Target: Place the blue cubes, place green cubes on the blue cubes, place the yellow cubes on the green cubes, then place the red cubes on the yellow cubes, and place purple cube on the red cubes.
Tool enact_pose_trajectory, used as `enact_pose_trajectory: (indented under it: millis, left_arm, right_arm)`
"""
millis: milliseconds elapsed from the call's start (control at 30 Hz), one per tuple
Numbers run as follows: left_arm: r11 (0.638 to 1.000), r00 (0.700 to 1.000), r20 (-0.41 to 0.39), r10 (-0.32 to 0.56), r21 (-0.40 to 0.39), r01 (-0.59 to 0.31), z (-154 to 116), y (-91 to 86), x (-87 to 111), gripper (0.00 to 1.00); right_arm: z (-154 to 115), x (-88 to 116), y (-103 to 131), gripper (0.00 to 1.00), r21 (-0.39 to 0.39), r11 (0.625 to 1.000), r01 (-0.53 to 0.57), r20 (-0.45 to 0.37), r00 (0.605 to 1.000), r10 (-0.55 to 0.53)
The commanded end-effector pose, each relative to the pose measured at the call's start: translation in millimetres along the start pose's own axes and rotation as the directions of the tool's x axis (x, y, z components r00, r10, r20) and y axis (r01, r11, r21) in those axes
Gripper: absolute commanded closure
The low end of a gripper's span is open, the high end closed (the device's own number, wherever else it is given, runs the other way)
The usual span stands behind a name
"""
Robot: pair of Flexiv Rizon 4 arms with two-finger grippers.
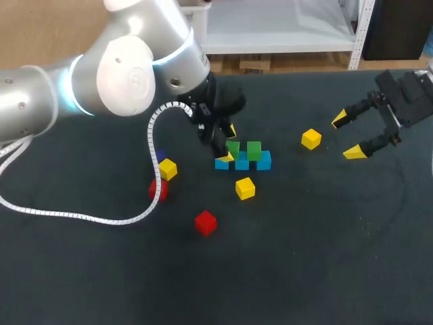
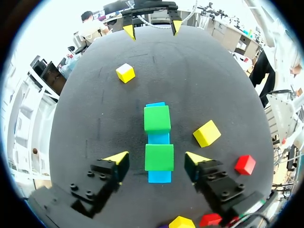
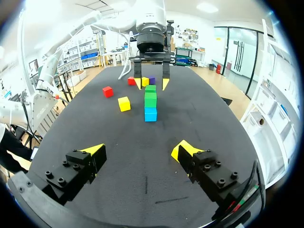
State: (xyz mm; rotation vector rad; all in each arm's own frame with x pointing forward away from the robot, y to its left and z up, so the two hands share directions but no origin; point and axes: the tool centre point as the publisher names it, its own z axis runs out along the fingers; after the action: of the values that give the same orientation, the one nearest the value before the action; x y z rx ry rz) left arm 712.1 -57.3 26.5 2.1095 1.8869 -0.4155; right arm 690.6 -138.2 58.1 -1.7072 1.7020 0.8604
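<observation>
Green cubes (image 2: pixel 157 118) sit atop the blue cube row (image 2: pixel 158 138). Left pincer (image 2: pixel 156 157), released, straddles one green cube without contact. Right pincer (image 3: pixel 137 148), released, hovers well apart, right.

Table (image 1: pixel 304 271) is filling nearly all of the head view in front of me, and its top is showing dark, near-black and matte. Its far edge (image 1: pixel 298 72) is running straight across. Pale scuffs (image 1: pixel 369 233) and a thin curved mark (image 1: pixel 404 193) are showing faintly on the right part of the top. In my right wrist view, short dark lines (image 3: pixel 164 200) are lying on the near part of the top. Light is falling evenly, casting only soft shadows. A greyish sheen (image 2: pixel 190 57) is spreading over the far part in my left wrist view.
</observation>
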Motion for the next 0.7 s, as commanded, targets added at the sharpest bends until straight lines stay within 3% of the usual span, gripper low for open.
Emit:
enact_pose_trajectory:
  millis: [33,367,700]
  left_arm:
    - [1.0,1.0,0.001,0.0,0.01,0.0,-0.9,4.6,0.3,0.0]
    - [1.0,0.999,0.022,-0.026,-0.011,0.027,-22.2,-6.2,10.0,0.0]
    - [0.998,0.999,0.003,-0.041,-0.036,0.041,-50.1,-24.2,37.3,0.0]
  right_arm:
    - [0.3,0.2,-0.3,0.0,0.0,1.0,0.001,0.001,1.0,-0.001]
    - [0.3,0.2,-0.3,0.0,0.0,1.0,0.001,0.001,1.0,-0.001]
    - [0.3,0.2,-0.3,0.0,0.0,1.0,0.001,0.001,1.0,-0.001]
